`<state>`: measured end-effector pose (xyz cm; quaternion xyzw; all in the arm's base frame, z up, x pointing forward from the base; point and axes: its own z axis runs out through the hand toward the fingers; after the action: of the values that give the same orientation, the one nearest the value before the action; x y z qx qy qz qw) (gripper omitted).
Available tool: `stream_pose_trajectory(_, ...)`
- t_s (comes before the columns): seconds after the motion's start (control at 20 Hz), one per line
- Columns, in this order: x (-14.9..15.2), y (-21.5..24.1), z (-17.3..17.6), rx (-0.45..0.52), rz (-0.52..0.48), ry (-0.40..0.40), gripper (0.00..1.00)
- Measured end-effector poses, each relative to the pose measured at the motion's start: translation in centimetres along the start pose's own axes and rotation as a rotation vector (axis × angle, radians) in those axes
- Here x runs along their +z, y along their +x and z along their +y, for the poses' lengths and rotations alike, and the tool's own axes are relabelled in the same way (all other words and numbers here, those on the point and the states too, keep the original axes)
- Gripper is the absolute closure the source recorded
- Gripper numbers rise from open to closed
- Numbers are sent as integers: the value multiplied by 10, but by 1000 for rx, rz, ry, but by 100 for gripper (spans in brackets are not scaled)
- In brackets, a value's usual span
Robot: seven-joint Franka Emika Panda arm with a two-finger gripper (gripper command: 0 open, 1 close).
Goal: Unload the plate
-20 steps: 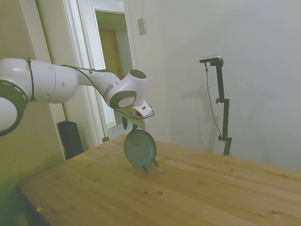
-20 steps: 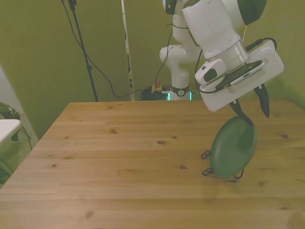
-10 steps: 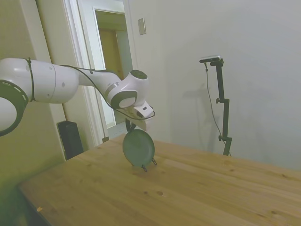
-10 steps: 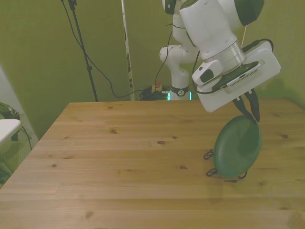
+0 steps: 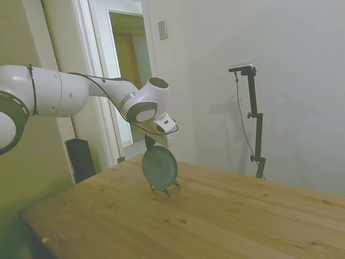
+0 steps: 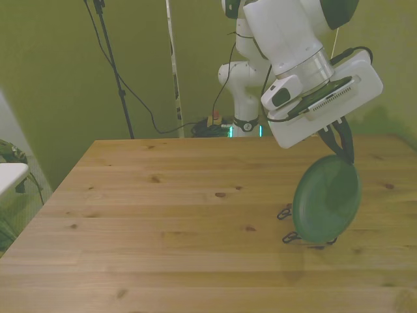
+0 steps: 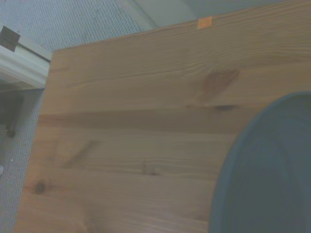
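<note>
I have the hand [image 6: 339, 142] pinched on the top rim of the plate [image 6: 326, 201], which stands on edge in the wire stand [image 6: 306, 237] on the table [image 6: 163, 215]; gripping the rim suits a straight lift out, I judge

Grey-green plate [image 6: 326, 200] upright, still in stand [image 6: 306, 238]

Plate [image 6: 326, 201] under gripper [image 6: 337, 145]: matt, smooth grey-green. Wire stand [image 6: 287, 236] below: thin black. Table [image 6: 163, 215]: knotty, grained wood.
</note>
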<state>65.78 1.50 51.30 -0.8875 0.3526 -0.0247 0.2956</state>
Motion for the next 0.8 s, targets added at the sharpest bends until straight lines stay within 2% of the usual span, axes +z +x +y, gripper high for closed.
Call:
stream_pose_trajectory(0.2, -11, -4, -6, -9, 10, 16, 100)
stream_pose_trajectory(0.5, -69, -29, -32, -62, 66, 86, 100)
stream_pose_trajectory(0.8, -108, -81, -38, -137, 82, 62, 100)
